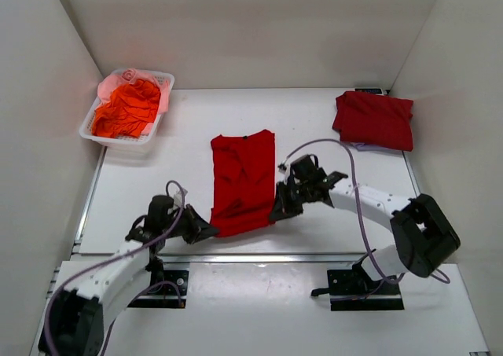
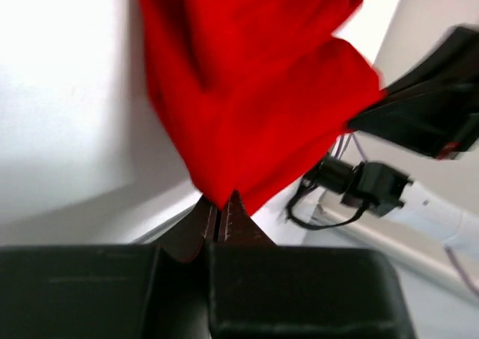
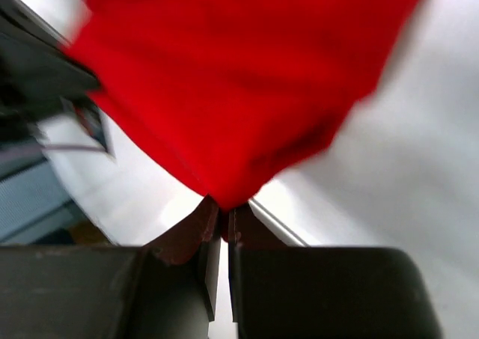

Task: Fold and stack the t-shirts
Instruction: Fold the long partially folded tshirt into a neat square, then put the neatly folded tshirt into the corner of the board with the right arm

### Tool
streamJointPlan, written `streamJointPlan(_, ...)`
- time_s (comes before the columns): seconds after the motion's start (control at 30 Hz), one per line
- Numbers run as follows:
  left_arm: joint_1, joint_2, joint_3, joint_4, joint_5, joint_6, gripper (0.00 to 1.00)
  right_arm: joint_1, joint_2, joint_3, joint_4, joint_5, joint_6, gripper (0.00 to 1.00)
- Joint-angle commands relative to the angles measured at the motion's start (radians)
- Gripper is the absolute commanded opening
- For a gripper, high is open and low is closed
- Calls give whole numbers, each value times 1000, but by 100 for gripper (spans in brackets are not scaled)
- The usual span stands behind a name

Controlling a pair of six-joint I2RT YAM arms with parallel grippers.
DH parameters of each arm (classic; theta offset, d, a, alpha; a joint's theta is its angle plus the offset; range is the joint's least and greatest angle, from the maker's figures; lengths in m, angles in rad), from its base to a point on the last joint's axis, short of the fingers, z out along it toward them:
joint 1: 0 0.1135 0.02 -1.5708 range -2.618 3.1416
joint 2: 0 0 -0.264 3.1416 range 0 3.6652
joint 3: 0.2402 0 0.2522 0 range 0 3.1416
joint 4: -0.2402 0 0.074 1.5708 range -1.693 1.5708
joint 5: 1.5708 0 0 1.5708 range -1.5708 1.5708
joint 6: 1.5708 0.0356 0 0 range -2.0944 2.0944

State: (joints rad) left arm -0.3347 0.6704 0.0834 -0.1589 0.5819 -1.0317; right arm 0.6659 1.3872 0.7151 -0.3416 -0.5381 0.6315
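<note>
You are in the middle of folding. The plain deep-red cloth t-shirt (image 1: 244, 179) lies flat as a long strip, stretching straight ahead of both grippers. Your left gripper (image 2: 221, 208) is pinched tight on the near left corner of it. Your right gripper (image 3: 222, 212) is pinched tight on the near right corner. Both wrist views show red cloth caught right at the fingertips.

The next move, I think, is to lay this near edge down on the table and open both grippers to let it go. Move both grippers together and keep them level, or the cloth will twist or sag in the middle.

The near edge of the flat white table (image 1: 157, 191) runs just behind both grippers, so do not pull back. There is bare table to the left of the left gripper and to the right of the right gripper.

Far ahead and to the right of the right gripper sits the pile of folded dark-red shirts (image 1: 374, 120). Far ahead and left of the left gripper is the white plastic lattice basket (image 1: 118, 141) with crumpled orange-red shirts (image 1: 126, 111) inside.
</note>
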Motion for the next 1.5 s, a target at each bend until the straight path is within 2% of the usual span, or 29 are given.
streamJointPlan(0.0, 72, 188, 191, 50, 35, 70, 0, -109, 67, 154, -68, -49, -96, 0)
streamJointPlan(0.07, 114, 399, 416, 35, 39, 192, 0, -170, 154, 303, -100, -74, -148, 0)
streamJointPlan(0.1, 141, 504, 477, 30, 47, 235, 0, -213, 212, 390, -123, -83, -164, 0)
streamJointPlan(0.17, 183, 665, 704, 48, 32, 265, 0, -288, 318, 530, -163, -92, -209, 0)
streamJointPlan(0.2, 189, 784, 766, 55, 23, 271, 0, -298, 398, 631, -190, -98, -213, 0)
streamJointPlan(0.23, 203, 902, 879, 71, 39, 268, 5, -339, 427, 738, -198, -111, -232, 0)
streamJointPlan(0.27, 212, 957, 992, 82, 39, 269, 12, -368, 502, 788, -207, -118, -243, 6)
streamJointPlan(0.3, 214, 1062, 1097, 61, 15, 278, 26, -383, 582, 882, -212, -115, -260, 24)
streamJointPlan(0.33, 224, 1150, 1139, 58, 12, 279, 44, -405, 667, 996, -238, -88, -265, 38)
streamJointPlan(0.4, 241, 1230, 1213, 149, 41, 228, 60, -434, 766, 1152, -282, -45, -305, 60)
streamJointPlan(0.43, 244, 1273, 1214, 191, 77, 181, 74, -437, 807, 1231, -330, -14, -314, 65)
streamJointPlan(0.47, 247, 1284, 1211, 240, 93, 164, 76, -443, 826, 1253, -344, -8, -331, 74)
streamJointPlan(0.5, 247, 1299, 1187, 275, 113, 148, 76, -443, 854, 1296, -365, 13, -346, 76)
streamJointPlan(0.57, 238, 1266, 1135, 318, 130, 134, 76, -440, 865, 1270, -363, 20, -363, 84)
streamJointPlan(0.67, 235, 1198, 1002, 387, 150, 122, 74, -404, 811, 1105, -291, 17, -351, 92)
streamJointPlan(0.73, 240, 1088, 879, 447, 154, 95, 74, -397, 753, 932, -152, -35, -284, 95)
streamJointPlan(0.83, 249, 921, 759, 437, 128, 99, 74, -347, 727, 812, -30, -77, -208, 100)
streamJointPlan(1.0, 276, 666, 636, 331, 124, 137, 75, -286, 829, 833, 70, -109, -133, 99)
streamJointPlan(1.03, 292, 579, 607, 317, 133, 128, 76, -273, 878, 898, 67, -131, -112, 99)
streamJointPlan(1.1, 313, 510, 582, 294, 133, 121, 75, -253, 953, 957, 67, -141, -102, 98)
streamJointPlan(1.13, 321, 489, 575, 274, 137, 122, 76, -240, 972, 972, 67, -143, -96, 90)
streamJointPlan(1.17, 332, 465, 573, 257, 139, 124, 75, -230, 987, 998, 67, -143, -96, 72)
streamJointPlan(1.2, 332, 448, 575, 249, 145, 133, 76, -226, 1007, 1014, 64, -148, -99, 59)
streamJointPlan(1.23, 335, 443, 576, 240, 147, 133, 76, -229, 1006, 1020, 61, -139, -96, 17)
streamJointPlan(1.27, 335, 434, 575, 236, 148, 130, 76, -238, 1018, 1035, 43, -146, -127, 0)
streamJointPlan(1.37, 333, 420, 555, 236, 157, 128, 76, -284, 1003, 1106, -106, -74, -235, 0)
streamJointPlan(1.43, 330, 405, 543, 243, 148, 128, 76, -304, 939, 1168, -267, 144, -344, 0)
streamJointPlan(1.47, 324, 411, 527, 257, 150, 118, 75, -316, 920, 1179, -289, 205, -413, 0)
